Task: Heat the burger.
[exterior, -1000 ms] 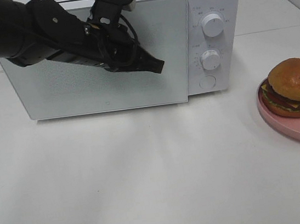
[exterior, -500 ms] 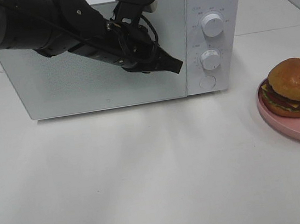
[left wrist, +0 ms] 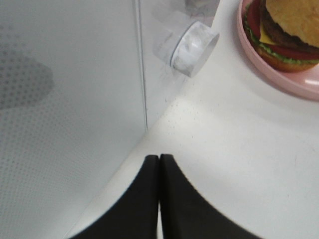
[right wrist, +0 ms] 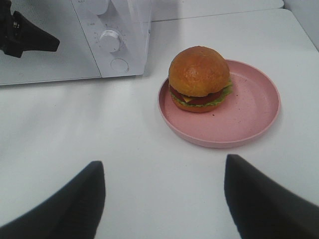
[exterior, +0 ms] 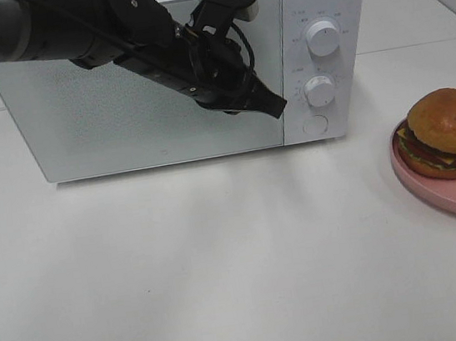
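**Inspector A:** Now, largest item first. One white table carries everything. On it stands one white microwave, door flush with the front. I count two round dials on its control panel, the upper dial above the lower dial, and one round button beneath them.

**Inspector B:** Agreed. Arms?

**Inspector A:** Two grippers on record. The left arm reaches across the front of the microwave door from the left of the overhead view. The left gripper has its two black fingers pressed together, tips meeting, nothing between them. It sits by the door's right edge, close to the lower dial; whether it touches the door I cannot tell.

**Inspector B:** And the other?

**Inspector A:** The right gripper appears only in its own wrist view. Its two fingers stand wide apart with bare table between them; it holds nothing.

**Inspector B:** The task item?

**Inspector A:** One burger, golden bun on top, lettuce, a red and a yellow layer showing at the side. It rests on one pink plate, set toward the plate's microwave side, to the right of the microwave and well clear of both grippers.
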You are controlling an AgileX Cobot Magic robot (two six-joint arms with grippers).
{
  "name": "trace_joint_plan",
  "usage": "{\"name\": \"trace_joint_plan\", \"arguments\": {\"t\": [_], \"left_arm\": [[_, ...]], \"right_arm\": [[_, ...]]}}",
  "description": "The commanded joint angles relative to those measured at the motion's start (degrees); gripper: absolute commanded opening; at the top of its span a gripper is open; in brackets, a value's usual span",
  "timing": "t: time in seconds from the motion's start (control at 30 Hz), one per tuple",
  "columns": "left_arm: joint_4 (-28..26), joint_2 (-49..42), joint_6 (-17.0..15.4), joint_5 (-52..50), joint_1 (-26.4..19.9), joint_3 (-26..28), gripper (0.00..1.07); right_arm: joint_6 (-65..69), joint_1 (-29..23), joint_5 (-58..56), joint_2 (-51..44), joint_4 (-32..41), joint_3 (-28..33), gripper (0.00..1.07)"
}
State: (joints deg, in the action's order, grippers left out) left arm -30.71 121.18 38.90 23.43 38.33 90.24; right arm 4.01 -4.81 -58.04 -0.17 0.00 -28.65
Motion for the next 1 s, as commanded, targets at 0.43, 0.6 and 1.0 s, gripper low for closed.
{"name": "trace_joint_plan", "arguments": {"t": [0.43, 0.6, 1.0], "left_arm": [[12.6, -8.8, -6.2, 23.6, -2.1, 1.3, 0.0], [18.7, -11.6, -16.0, 33.3, -2.1, 1.3, 0.0], [24.2, -13.1, -31.3, 50.1, -6.1, 1.0, 0.0]], "right_arm": [[-0.6, 0.4, 0.6, -1.6, -0.6, 0.1, 0.64], [-0.6, 0.4, 0.6, -1.6, -0.6, 0.1, 0.64], [-0.6, 0.4, 0.6, -1.6, -0.6, 0.1, 0.64]]}}
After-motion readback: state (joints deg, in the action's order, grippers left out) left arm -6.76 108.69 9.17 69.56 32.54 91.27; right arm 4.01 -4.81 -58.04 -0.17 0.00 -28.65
